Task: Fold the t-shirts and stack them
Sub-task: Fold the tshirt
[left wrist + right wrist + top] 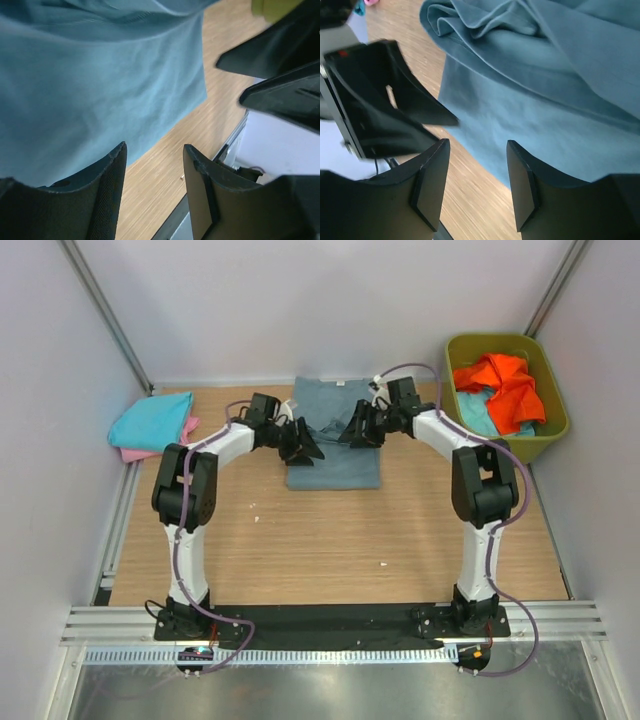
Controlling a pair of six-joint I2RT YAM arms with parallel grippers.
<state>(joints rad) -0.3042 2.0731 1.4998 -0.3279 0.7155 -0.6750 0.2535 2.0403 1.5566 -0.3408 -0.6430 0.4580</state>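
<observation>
1. Now the grey-blue t-shirt (335, 462) lies at 12 o'clock on the worktop (330, 540). It is folded into a rough rectangle, with a straight near edge and a middle part bunched in loose folds.
2. The left tool (300, 443) hangs over the shirt's 9 o'clock side. It is released, with its fingers apart and nothing between them, and cloth and bare wood show through the gap.
3. The right tool (362, 428) hangs over the shirt's 3 o'clock side. It is likewise released, gripping nothing, and it faces the left tool, near it but apart.
4. At 10 o'clock, by the wall, a folded turquoise t-shirt (150, 423) rests on a pink t-shirt (135, 454).
5. At 2 o'clock stands an olive-green tub (555, 430). In it, a crumpled orange t-shirt (505, 385) lies on a light blue t-shirt (478, 412).
</observation>
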